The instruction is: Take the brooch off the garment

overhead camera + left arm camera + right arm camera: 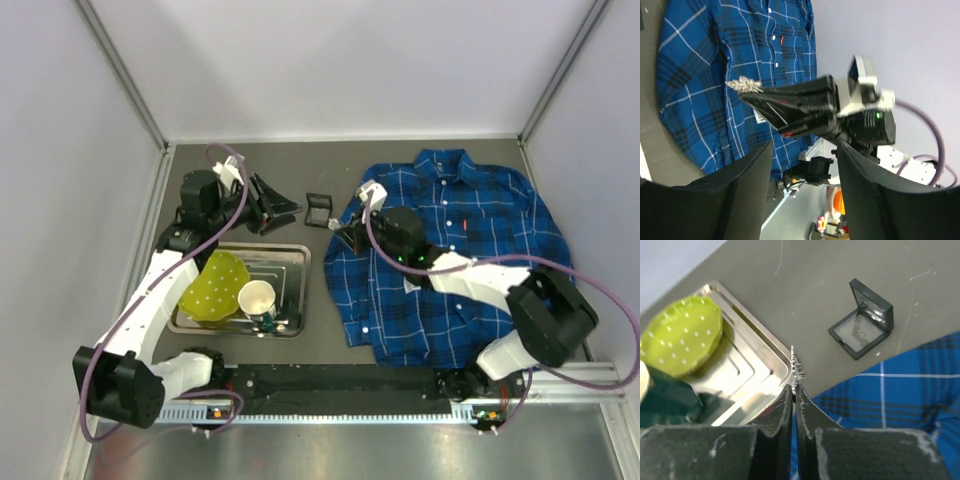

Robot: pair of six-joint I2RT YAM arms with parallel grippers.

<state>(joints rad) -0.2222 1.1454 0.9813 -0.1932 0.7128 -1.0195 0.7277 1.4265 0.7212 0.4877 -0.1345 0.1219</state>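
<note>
**Brooch pinched in my right gripper, off the shirt**

Brooch (pixel 796 367) sits at the very tips of my right gripper (pixel 795 390), whose two fingers are pressed together on it with only a thin slit between them. In my right wrist view the small silvery cluster sticks up from the fingertips. It shows against the dark table (pixel 330 310) and the near corner of the metal tray (pixel 765 355). The blue plaid shirt (pixel 470 230) lies flat on the right half of the table, collar toward the far wall. Its left edge is just under and beside my right fingertips. From my left wrist view the brooch (pixel 744 85) shows as a sparkling bit at the point of the right gripper (pixel 752 95), with the shirt spread out behind it.

My left gripper (pixel 275 205) is at the far left part of the table, its fingers spread wide and holding nothing, pointed toward the right gripper. A small black box (pixel 862 320) stands open on the table between the two grippers. A yellow-green dotted plate (pixel 222 285) and a paper cup (pixel 258 300) rest in the tray.
</note>
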